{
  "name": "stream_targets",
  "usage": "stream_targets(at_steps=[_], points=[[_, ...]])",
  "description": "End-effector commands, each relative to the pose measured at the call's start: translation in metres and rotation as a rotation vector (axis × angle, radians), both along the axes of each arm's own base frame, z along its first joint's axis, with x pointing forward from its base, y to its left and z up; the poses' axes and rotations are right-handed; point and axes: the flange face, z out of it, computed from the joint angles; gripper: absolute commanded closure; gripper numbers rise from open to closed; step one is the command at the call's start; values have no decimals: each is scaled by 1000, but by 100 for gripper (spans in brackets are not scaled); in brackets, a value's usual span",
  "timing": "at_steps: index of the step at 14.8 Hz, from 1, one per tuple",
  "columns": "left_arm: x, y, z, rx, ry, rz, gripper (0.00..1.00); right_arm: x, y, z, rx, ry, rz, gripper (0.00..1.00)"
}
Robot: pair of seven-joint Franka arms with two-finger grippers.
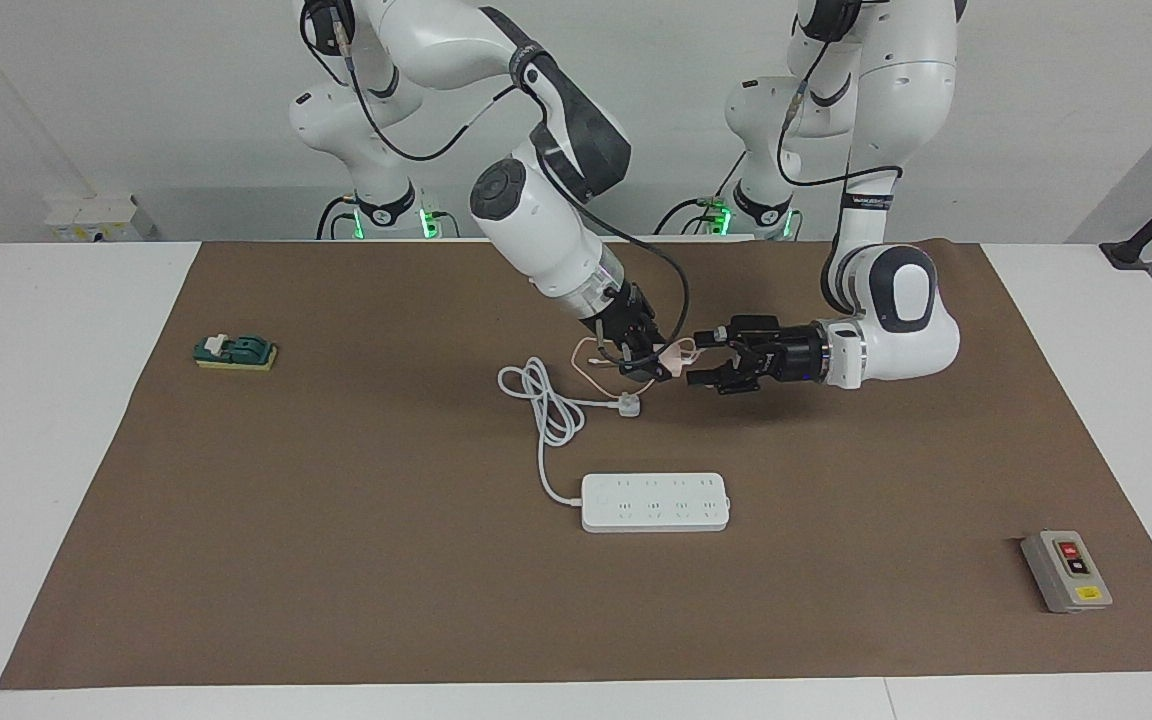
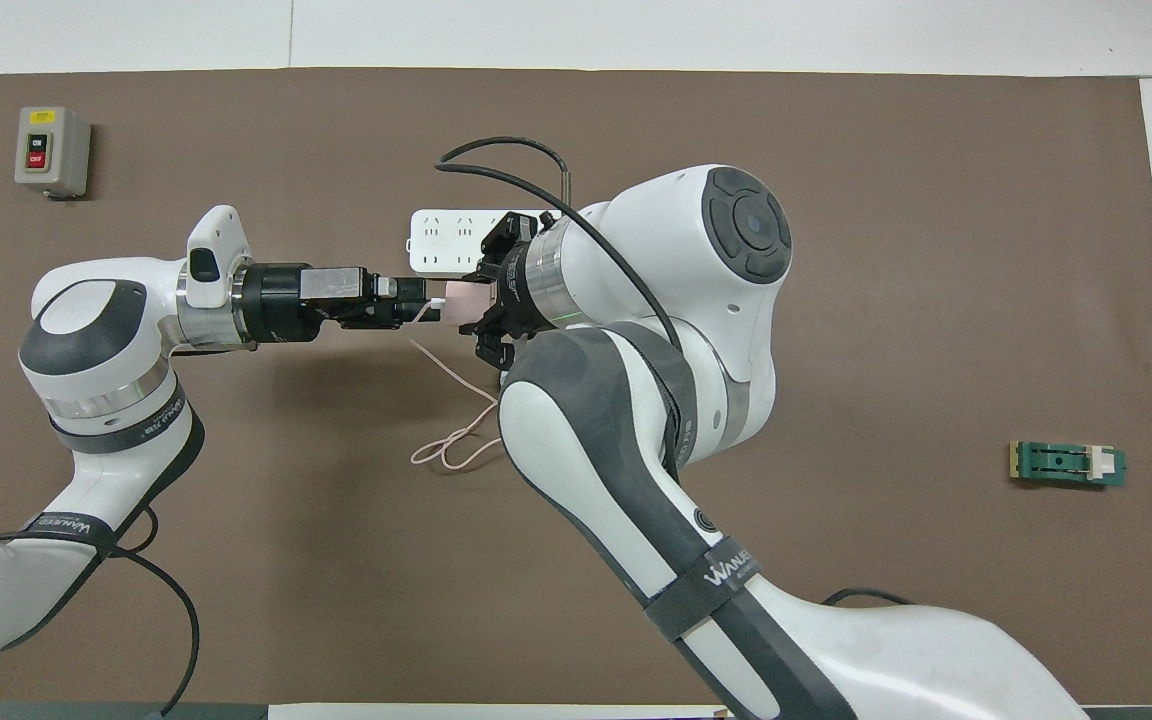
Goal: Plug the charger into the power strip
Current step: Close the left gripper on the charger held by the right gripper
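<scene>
The right pincer (image 1: 648,362) is clamped on the charger (image 1: 673,357), held up over the middle of the worktop (image 1: 336,560), seemingly for a handover. The left pincer (image 1: 704,358), jaws spread, flanks the charger's free end. The power strip (image 1: 655,502) lies flat, nearer the worktop's front edge.

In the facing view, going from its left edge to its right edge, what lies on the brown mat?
Green block → coiled white cord → power strip → grey button box.
</scene>
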Motion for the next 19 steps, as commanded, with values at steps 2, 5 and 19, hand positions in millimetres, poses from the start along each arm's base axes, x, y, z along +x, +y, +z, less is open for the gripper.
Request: stream_targets(at_steps=[2,5,19], points=[[-5,-7,-3,-8,-13,-34,1,3,-2,2,-13,-6,6,100],[-5,-8,-4,-4,-26,-33,1,3,-2,2,-14,-6,4,100],[-8,-21,-7,12,-27,-40,85,3,-3,2,-15,-3,5,100]])
